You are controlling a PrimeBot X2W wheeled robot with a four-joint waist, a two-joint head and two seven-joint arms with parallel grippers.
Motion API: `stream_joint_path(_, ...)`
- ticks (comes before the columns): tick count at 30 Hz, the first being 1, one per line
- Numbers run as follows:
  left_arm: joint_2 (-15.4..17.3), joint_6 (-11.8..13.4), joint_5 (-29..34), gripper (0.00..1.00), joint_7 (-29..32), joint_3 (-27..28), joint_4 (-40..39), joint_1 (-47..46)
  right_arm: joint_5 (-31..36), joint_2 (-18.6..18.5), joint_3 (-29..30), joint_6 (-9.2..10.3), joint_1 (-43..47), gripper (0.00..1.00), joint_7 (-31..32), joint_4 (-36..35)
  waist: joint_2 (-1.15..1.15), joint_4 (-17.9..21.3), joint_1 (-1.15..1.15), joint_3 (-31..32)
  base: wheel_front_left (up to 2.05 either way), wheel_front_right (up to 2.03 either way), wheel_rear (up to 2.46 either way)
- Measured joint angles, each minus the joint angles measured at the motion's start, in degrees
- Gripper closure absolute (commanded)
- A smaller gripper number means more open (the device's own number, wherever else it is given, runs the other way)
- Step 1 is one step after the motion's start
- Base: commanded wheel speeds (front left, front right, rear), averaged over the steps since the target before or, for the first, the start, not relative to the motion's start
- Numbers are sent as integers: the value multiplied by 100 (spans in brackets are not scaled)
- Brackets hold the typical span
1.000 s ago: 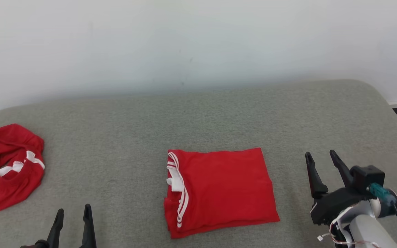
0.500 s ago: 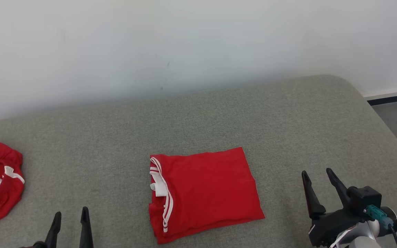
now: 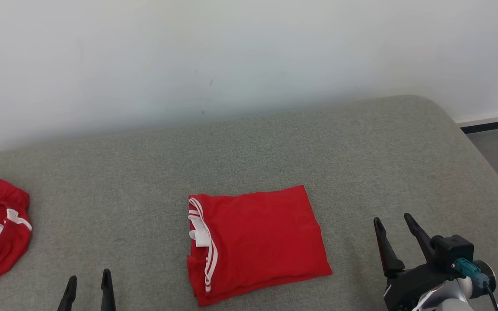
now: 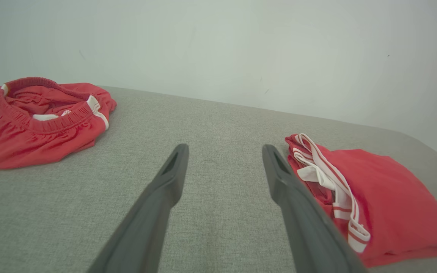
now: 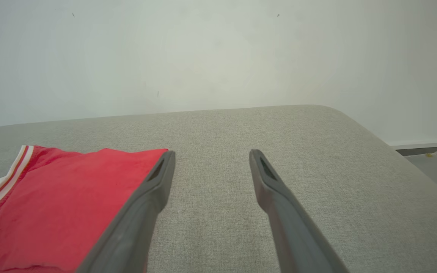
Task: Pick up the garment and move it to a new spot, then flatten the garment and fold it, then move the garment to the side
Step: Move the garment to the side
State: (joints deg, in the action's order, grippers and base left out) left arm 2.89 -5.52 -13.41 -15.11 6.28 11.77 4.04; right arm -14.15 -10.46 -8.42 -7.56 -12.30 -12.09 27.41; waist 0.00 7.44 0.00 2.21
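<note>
I find the garment (image 3: 262, 242) folded; left gripper (image 3: 89, 276) and right gripper (image 3: 391, 218) both spread, empty; shifting it aside likely needs an edge grasp.

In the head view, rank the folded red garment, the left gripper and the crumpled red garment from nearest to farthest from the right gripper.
1. folded red garment: mid-surface, just to the left of the right gripper.
2. left gripper: lower left, beyond the folded garment.
3. crumpled red garment: at the far left edge of the view.
</note>
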Motion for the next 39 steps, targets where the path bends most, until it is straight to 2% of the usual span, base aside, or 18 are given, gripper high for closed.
stream_joint_path(12,0,42,-24,0,-1,-65,-2,-2,-1,1,-52,0,2,0,98,-55,0,-57,0,-7,0,0,0)
stream_joint_path(18,0,47,-27,0,0,-153,-70,-16,-186,-54,-170,0,-221,0,247,-81,0,-205,0,-71,0,0,0)
stream_joint_path(25,0,40,-26,0,-1,-360,-235,-90,-474,-191,-415,1,-834,0,1234,221,0,-509,0,-225,0,0,0)
stream_joint_path(31,-1,3,-26,0,0,-556,-304,-349,-694,-209,-371,1,-1257,0,2161,881,0,-855,1,-481,0,0,0)
stream_joint_path(39,0,-14,-20,0,0,-657,-314,-596,-1056,0,-175,1,-1457,0,3166,1599,0,-1357,1,-865,0,0,0)
